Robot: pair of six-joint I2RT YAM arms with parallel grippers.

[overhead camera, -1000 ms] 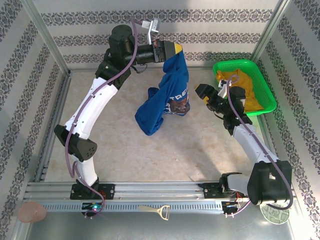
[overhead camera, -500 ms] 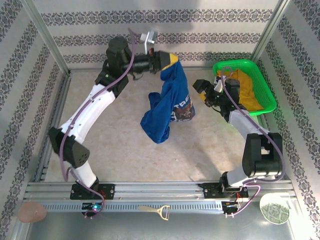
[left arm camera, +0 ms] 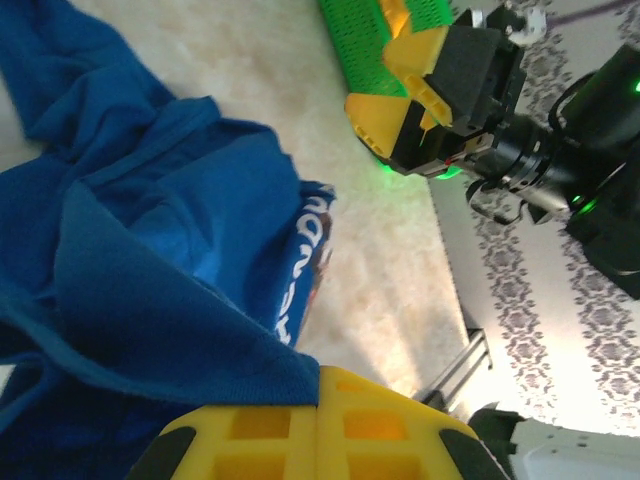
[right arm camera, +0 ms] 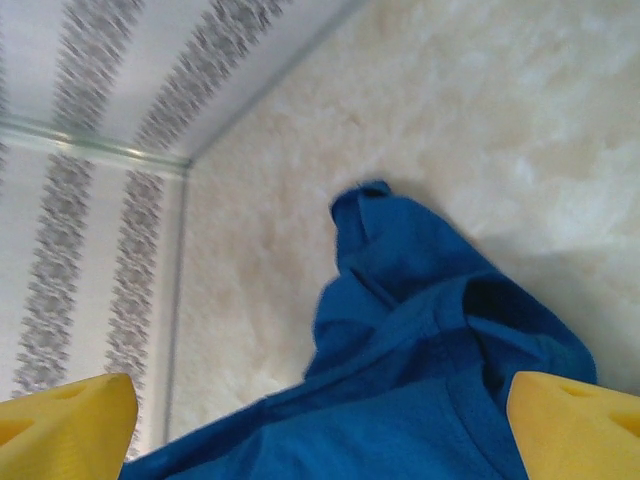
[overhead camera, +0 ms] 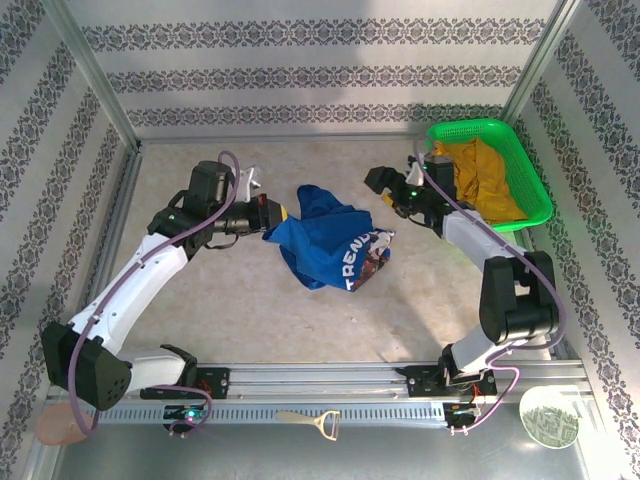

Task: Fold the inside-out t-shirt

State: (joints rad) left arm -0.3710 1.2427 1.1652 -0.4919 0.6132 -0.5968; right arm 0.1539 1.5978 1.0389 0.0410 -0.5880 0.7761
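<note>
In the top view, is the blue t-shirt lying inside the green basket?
No, the blue t-shirt lies crumpled on the table, apart from the green basket, which holds a yellow garment.

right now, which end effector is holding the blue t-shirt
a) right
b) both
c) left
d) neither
c: the left end effector is shut on an edge of the blue t-shirt, which lies crumpled on the table, while the right end effector is open and grips nothing.
</note>
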